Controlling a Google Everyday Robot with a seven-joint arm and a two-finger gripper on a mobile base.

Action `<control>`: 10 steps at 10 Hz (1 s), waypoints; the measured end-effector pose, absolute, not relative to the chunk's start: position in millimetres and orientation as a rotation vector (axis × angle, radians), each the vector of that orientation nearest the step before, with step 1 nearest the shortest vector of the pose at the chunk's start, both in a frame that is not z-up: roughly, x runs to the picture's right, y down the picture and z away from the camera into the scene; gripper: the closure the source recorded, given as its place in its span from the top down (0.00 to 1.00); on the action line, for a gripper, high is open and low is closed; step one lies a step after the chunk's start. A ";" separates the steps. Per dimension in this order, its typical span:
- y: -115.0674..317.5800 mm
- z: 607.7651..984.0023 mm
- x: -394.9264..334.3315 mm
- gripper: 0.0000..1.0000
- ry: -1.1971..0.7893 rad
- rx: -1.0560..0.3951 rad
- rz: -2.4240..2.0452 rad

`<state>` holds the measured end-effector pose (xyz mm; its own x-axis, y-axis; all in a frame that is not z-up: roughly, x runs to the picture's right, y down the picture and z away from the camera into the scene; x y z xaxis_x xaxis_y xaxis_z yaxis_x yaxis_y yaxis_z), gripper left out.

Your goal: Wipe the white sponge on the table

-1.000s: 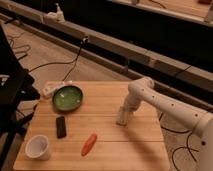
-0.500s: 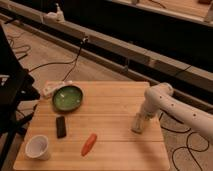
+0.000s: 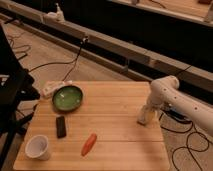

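At the far left, a dark chair-like frame (image 3: 11,95) stands just beside the rectangular light wooden table (image 3: 117,145), whose pale tan top is made of butcher-block planks running lengthwise. A small white round cup (image 3: 38,147) stands upright, mouth open upward, on the table's near left corner. Behind it and slightly to the right, a flat black rectangular bar (image 3: 60,126) lies with its long side pointing away from the camera. A white power strip (image 3: 50,89) lies at the table's far left edge, with a dark cable running back across the floor. Just beside it is a shallow round green bowl (image 3: 67,97) with a glossy inside and a darker rim. A smooth, tapered orange carrot (image 3: 89,144) lies at a slant toward the front, well apart from the bowl.

Near the right edge, the robot's white, smooth, rounded arm (image 3: 172,95) bends down to the tabletop. Its gripper (image 3: 145,114) points downward, its tip a little above the wood. The small off-white, soft-looking white sponge (image 3: 142,121) is at that tip. Its pale shape merges with the gripper above, so I cannot tell whether the gripper is closed on it or only pressing on it.
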<state>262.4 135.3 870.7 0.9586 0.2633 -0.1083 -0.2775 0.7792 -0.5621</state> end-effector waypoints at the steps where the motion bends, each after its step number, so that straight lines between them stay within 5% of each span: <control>1: 128.3 877.1 250.5 0.00 0.009 -0.608 0.279; 5: 126.2 883.2 178.0 0.00 -0.108 -0.616 0.183; 10: 207.3 838.2 186.2 0.00 -0.115 -0.706 0.227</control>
